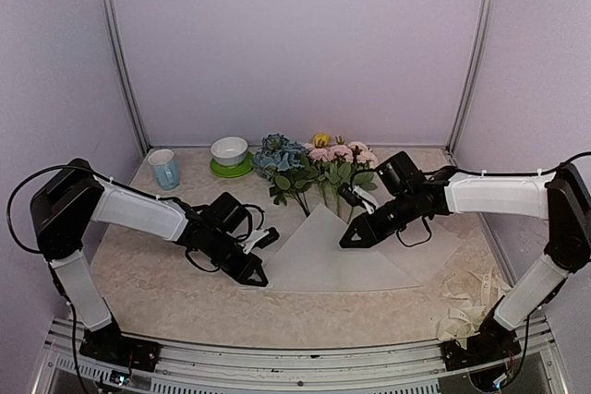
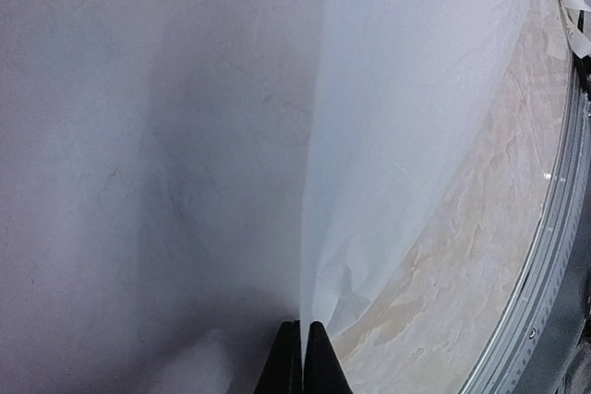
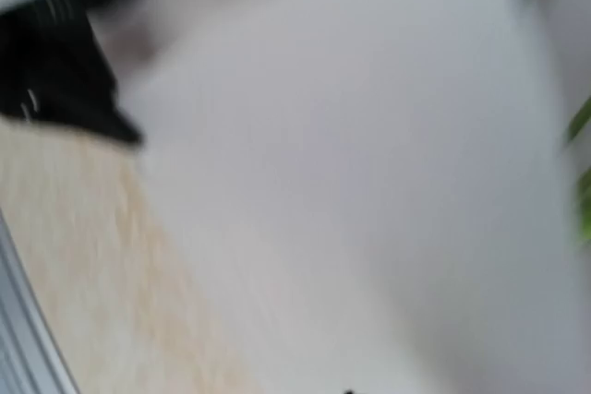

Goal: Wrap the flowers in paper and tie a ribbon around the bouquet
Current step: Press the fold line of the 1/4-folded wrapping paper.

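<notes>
Operator: Ribbon (image 1: 466, 306) sits far out. Why?

Observer: It lies heaped on the bench (image 1: 138, 274), well in front of and outside the right end effector (image 1: 354, 235). I'd say it is parked there until the tying.

Operator: And the left end effector (image 1: 254, 274)?

Observer: Its jaws are fully closed, pinching the paper (image 1: 337, 260) at the sheet's near-left corner. The paper rises from that pinch in a fold, but I judge it is being held still, down at the table.

Operator: The right one?

Observer: It is raised at the sheet's opposite side. Its own view is blurred, so I cannot tell whether it grips or how wide it stands.

Operator: Flowers (image 1: 314, 168)?

Observer: They lie just beyond the right end effector, heads away and stalks pointing back toward the sheet. They are not yet wrapped.
</notes>
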### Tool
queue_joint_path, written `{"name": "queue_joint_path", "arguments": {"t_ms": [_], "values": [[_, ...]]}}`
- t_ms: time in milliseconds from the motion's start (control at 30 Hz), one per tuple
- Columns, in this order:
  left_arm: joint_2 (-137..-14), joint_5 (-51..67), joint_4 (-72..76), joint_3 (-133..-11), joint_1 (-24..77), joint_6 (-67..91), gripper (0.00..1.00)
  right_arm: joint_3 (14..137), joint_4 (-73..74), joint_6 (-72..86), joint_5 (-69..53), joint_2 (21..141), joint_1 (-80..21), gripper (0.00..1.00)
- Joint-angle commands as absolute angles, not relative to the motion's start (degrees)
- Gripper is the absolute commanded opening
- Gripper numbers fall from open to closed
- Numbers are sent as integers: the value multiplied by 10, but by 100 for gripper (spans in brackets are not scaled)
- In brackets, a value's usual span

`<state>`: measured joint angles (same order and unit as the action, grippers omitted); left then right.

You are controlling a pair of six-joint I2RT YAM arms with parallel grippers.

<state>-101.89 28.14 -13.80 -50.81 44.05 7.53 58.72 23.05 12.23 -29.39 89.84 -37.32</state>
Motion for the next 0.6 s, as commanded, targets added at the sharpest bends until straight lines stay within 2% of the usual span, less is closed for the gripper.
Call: {"name": "queue_joint_path", "arguments": {"t_ms": [0,233,333,467,567], "values": [[-1038,246,-168,-506,437,88,4,536,188,155,-358,946,-372,19],[-1005,203,-174,-507,425,126,24,500,165,165,-351,987,-370,16],[-967,149,-183,-513,421,150,34,495,170,166,-339,998,-369,15],[-914,40,-218,-525,419,151,38,496,173,166,-330,993,-369,15],[-904,-35,-253,-550,422,132,36,505,183,168,-314,994,-370,15]]}}
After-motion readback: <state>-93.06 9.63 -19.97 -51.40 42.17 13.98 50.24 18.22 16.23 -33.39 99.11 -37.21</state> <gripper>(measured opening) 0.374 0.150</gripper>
